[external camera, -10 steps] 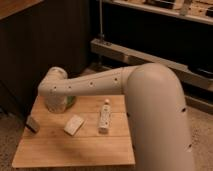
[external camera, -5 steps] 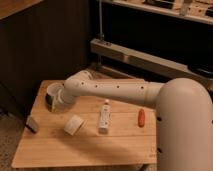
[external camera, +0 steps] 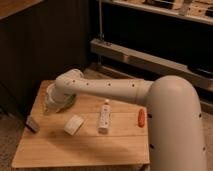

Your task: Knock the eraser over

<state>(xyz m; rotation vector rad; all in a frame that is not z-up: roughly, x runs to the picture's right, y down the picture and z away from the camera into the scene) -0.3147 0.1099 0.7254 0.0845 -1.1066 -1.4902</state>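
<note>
A small dark grey eraser (external camera: 32, 123) stands at the left edge of the wooden table (external camera: 90, 150). My white arm (external camera: 115, 90) reaches in from the right across the back of the table. The gripper (external camera: 54, 100) is at its far end over the back left corner, shut and holding nothing that I can see. It hangs behind and to the right of the eraser, a short way off and not touching it.
A white block (external camera: 74, 125) lies tilted near the table's middle left. A white tube (external camera: 104, 116) lies beside it, and a red pen (external camera: 141, 117) lies further right. Dark cabinets and a metal shelf rail (external camera: 150, 60) stand behind.
The arm has swung back from over the table's right side, uncovering the red pen. Its end stays over the back left corner. The eraser has not moved.
</note>
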